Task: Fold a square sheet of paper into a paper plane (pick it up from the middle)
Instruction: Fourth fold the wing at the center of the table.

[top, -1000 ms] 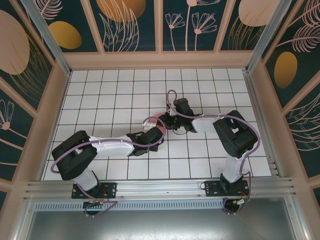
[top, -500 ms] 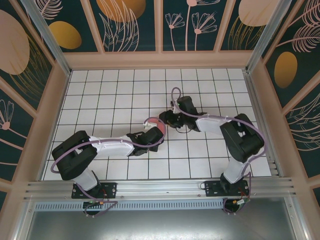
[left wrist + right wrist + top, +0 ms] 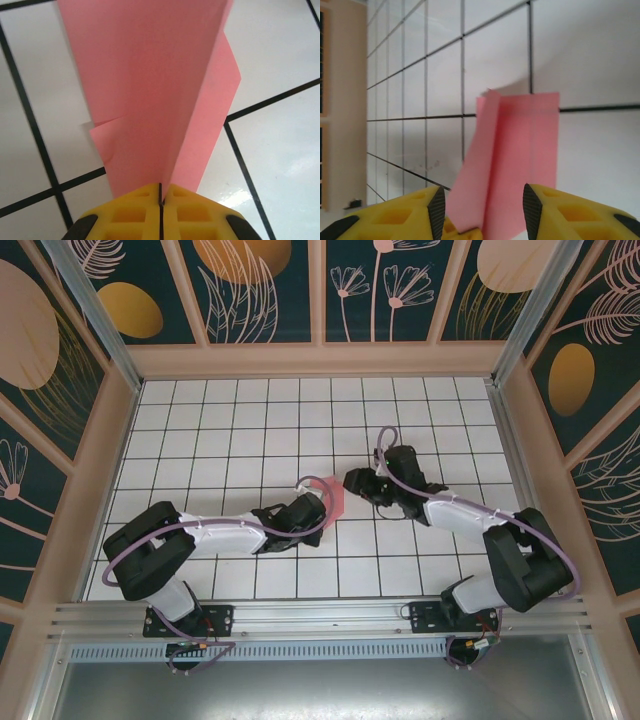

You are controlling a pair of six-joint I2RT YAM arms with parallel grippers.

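Paper [image 3: 160, 90] sits pinched in left hand [image 3: 161, 192]; right hand [image 3: 482, 200] gapes beside its edge, tiles [image 3: 240, 430] around.

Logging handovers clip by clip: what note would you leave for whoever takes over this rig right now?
Left gripper: shut on the paper, pinching its folded layers.
Right gripper: open, facing the paper, not gripping it.
Paper: mid-table, between the two grippers.
Done: several folds made; creases and overlapping layers show.
Left: any remaining folds. It is not clear from here whether the plane shape is finished, so check before releasing.
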